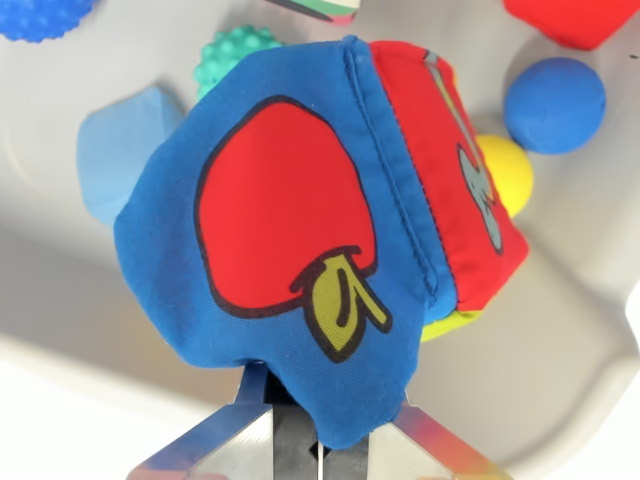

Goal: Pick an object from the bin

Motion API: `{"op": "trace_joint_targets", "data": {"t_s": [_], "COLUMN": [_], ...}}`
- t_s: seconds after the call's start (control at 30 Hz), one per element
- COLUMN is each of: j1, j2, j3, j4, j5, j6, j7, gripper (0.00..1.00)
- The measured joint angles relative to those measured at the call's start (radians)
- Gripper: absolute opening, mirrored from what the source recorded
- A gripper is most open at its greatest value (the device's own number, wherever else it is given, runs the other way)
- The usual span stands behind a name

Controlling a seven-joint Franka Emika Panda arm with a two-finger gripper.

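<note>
Left to right: pale blue block (120,160) and green ball (235,55) lie in the bin (560,330), partly hidden. The cloth cube (300,250) fills the centre, directly above the claw (322,445) in the wrist view. Claw pinches the cube's lower blue corner, fingers nearly together. Cube appears raised over the bin floor; apple face toward camera. Right: yellow ball (510,170), blue ball (555,105). Next move looks like a straight lift.
</note>
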Motion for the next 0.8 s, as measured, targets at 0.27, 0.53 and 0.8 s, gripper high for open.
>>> {"op": "trace_joint_targets", "data": {"t_s": [0.27, 0.53, 0.8], "j1": [0.000, 0.000, 0.000], "j2": [-0.010, -0.012, -0.012], "j3": [0.000, 0.000, 0.000], "j4": [0.013, 0.015, 0.015], "j5": [0.000, 0.000, 0.000], "j6": [-0.024, -0.026, -0.026], "j7": [0.000, 0.000, 0.000], "gripper": [0.00, 0.00, 0.00]}}
